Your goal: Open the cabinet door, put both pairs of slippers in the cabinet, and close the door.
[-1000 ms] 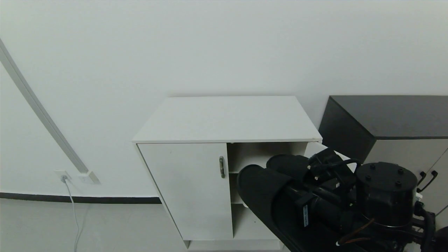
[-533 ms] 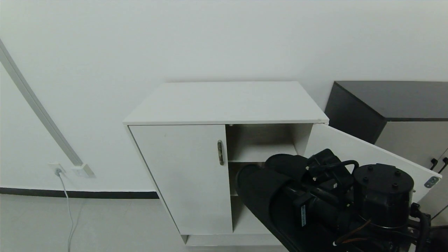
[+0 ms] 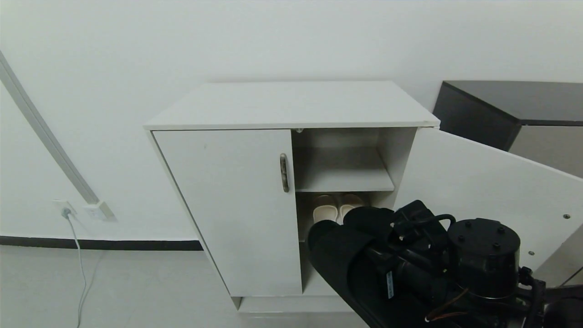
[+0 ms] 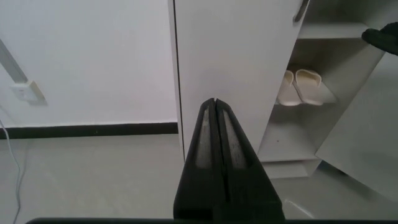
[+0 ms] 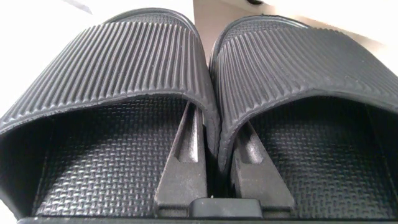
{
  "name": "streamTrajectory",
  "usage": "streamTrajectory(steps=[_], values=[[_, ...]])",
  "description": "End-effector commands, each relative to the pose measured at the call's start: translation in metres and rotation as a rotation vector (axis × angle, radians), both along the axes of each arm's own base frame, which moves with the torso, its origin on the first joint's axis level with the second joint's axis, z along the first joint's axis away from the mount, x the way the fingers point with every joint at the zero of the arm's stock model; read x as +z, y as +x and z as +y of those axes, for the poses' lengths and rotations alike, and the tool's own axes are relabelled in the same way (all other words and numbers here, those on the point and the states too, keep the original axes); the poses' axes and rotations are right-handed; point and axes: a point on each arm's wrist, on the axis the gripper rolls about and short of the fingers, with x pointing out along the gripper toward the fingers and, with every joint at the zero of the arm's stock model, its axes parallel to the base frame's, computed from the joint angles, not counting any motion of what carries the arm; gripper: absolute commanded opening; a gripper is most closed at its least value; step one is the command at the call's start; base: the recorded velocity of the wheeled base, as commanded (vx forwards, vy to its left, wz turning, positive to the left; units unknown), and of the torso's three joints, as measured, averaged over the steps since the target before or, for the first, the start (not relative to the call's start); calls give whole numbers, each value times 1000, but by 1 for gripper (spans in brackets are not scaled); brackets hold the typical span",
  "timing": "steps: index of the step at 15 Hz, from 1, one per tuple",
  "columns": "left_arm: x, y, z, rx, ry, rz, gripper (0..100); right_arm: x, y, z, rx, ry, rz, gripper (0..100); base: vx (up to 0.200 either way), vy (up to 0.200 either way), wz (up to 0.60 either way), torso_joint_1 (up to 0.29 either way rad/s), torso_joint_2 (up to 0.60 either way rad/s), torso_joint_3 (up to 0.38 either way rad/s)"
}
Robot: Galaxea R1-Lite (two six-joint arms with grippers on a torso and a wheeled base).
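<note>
the right gripper (image 5: 217, 163) is clamped on the black slippers (image 3: 345, 243), one of its fingers (image 5: 185, 155) inside each shoe, pinching the pair's two touching inner walls. the pair juts ahead of it in the lower right of the head frame, toes toward the cabinet (image 3: 291, 104). the step looks to be carrying them in. it would go best straight through the gap between the closed door (image 3: 227, 205) on the left and the open door (image 3: 483, 182) on the right, soles level, releasing only once they rest on a shelf (the top shelf (image 3: 344, 175) is bare). the beige slippers (image 3: 338, 207) lie on the middle shelf, just above the black toes. the left gripper (image 4: 214, 124) is pressed together, holding nothing.
</note>
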Motion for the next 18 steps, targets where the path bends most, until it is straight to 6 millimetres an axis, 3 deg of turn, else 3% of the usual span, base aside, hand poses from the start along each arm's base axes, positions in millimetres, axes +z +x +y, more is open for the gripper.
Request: streamTrajectory(steps=[1,13,18], values=[[0,0,0,0,0,2,0,-5,2,2,-3,-8,7,0,0,0,0,-149,486,339],[0,0,0,1,3,1,0,-3,3,4,0,-2,-17,0,0,0,0,-70,438,363],[0,0,0,3,-2,0,0,0,3,4,1,10,-50,0,0,0,0,3,60,56]])
